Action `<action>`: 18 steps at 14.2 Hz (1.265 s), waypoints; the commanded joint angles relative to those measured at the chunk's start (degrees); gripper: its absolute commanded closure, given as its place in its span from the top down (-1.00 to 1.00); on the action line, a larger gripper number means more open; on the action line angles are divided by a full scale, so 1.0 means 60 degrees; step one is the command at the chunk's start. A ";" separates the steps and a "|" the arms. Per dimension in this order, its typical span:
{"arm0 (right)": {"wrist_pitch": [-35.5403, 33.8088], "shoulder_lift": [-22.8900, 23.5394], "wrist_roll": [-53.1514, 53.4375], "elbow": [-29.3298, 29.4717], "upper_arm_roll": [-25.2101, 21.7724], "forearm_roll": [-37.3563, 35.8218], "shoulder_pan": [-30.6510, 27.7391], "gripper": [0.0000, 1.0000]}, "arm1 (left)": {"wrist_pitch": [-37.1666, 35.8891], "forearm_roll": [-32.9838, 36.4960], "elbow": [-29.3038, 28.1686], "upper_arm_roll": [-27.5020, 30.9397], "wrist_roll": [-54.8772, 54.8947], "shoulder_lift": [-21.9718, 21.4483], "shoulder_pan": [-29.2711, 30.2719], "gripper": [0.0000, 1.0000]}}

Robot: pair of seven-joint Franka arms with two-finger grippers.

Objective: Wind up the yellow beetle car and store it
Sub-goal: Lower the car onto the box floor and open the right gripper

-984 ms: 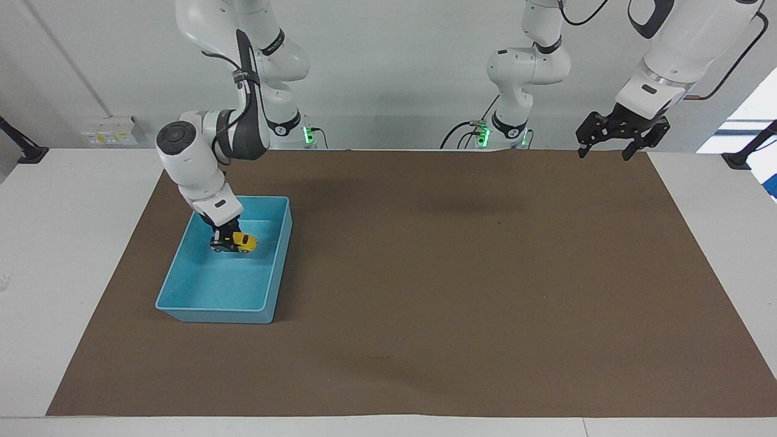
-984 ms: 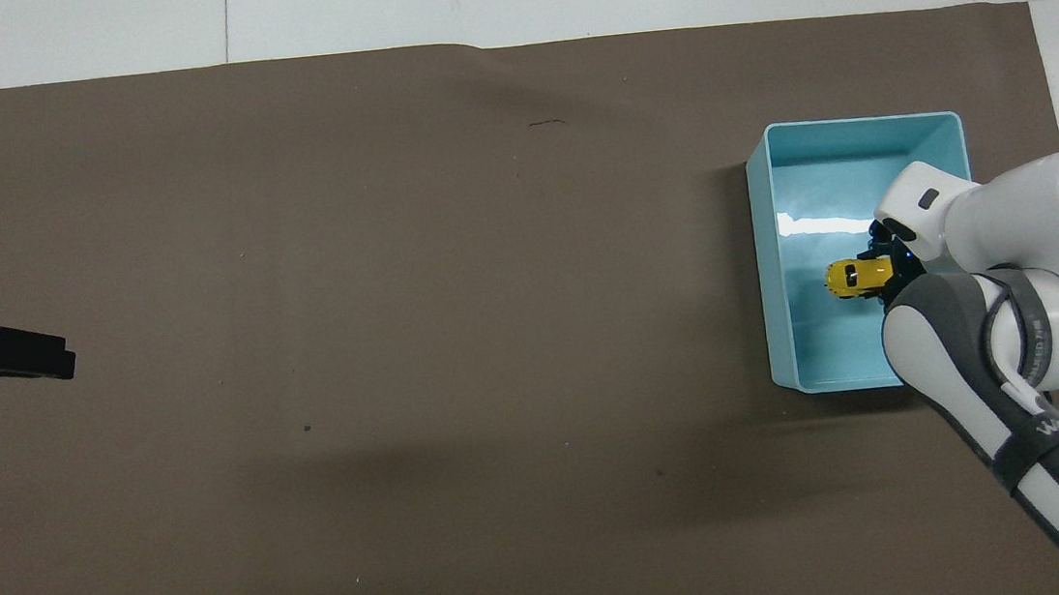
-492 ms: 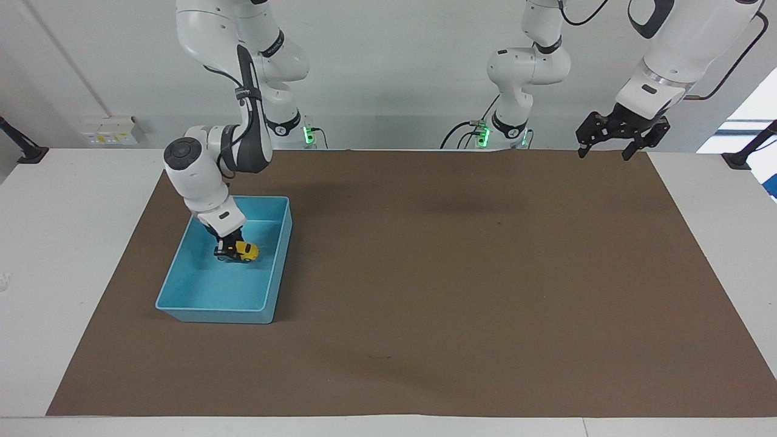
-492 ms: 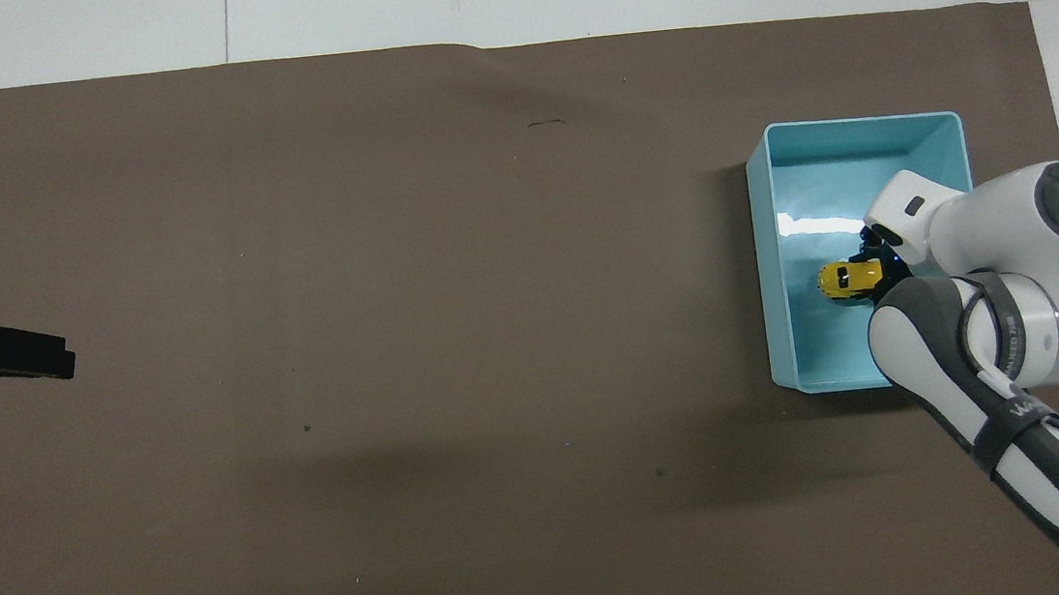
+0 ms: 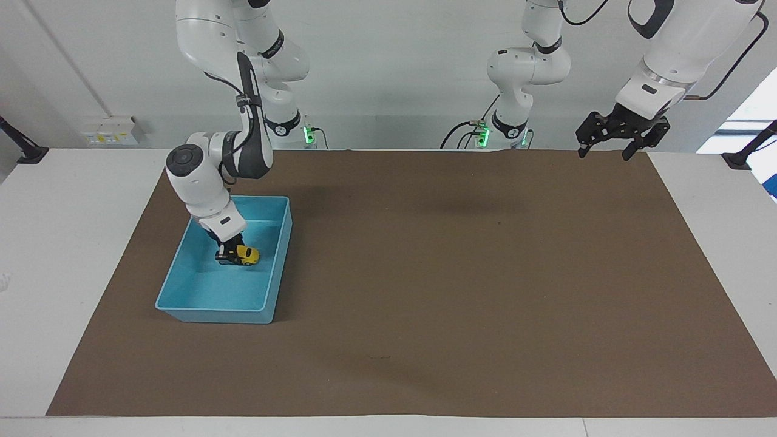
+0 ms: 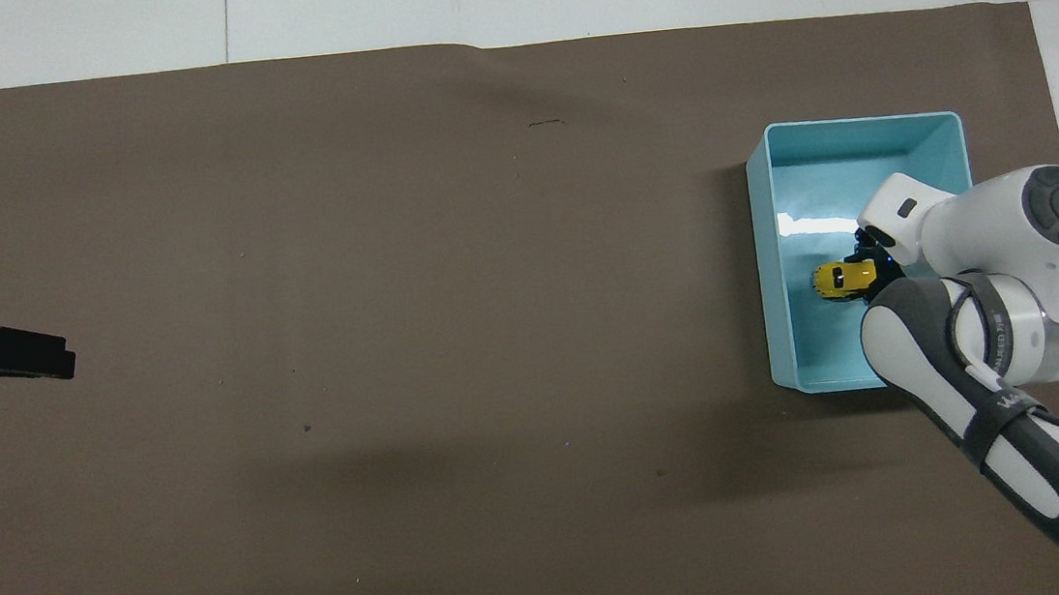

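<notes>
1. Since a second ago, the right arm's elbow has swung closer to its base, and the right hand has sunk deeper into the blue bin, carrying the yellow beetle car down with it.
2. Over that same second the car has also shifted a little toward the middle of the counter within the bin, as the overhead view shows.
3. Right hand: its fingers are clamped on the car, gripping the end of it that faces the right arm's end of the counter; the rest of the yellow body sticks out sideways from the fingertips.
4. Whether the car's wheels touch the bin floor or hang just above it cannot be told from either view.
5. The bin stands on the brown mat toward the right arm's end of the counter, and the car sits over the middle of its floor.
6. Left hand: it waits with its fingers spread wide, holding nothing, raised over the mat at the left arm's end, unchanged from a second ago.
7. In the overhead view only the dark tips of the left hand show at the frame's edge.
</notes>
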 commanded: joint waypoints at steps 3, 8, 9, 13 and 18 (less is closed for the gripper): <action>0.0357 0.0102 -0.0170 -0.0083 0.0096 -0.0100 -0.0170 0.01 | -0.0055 0.0057 0.0050 -0.0096 0.0045 -0.0050 0.0156 1.00; 0.0283 0.0132 -0.0125 -0.0039 0.0096 -0.0071 -0.0170 1.00 | -0.0055 0.0057 0.0050 -0.0096 0.0059 -0.0050 0.0156 1.00; 0.0269 0.0146 -0.0111 -0.0010 0.0110 -0.0071 -0.0170 1.00 | -0.0055 0.0057 0.0050 -0.0096 0.0045 -0.0050 0.0156 1.00; 0.0094 0.0176 -0.0154 0.0209 0.0110 -0.0042 -0.0127 1.00 | -0.0055 0.0057 0.0050 -0.0096 0.0045 -0.0050 0.0156 1.00; -0.1003 -0.0145 -0.0155 0.0751 0.0125 0.0075 -0.0112 1.00 | -0.0055 0.0057 0.0050 -0.0096 0.0045 -0.0050 0.0156 1.00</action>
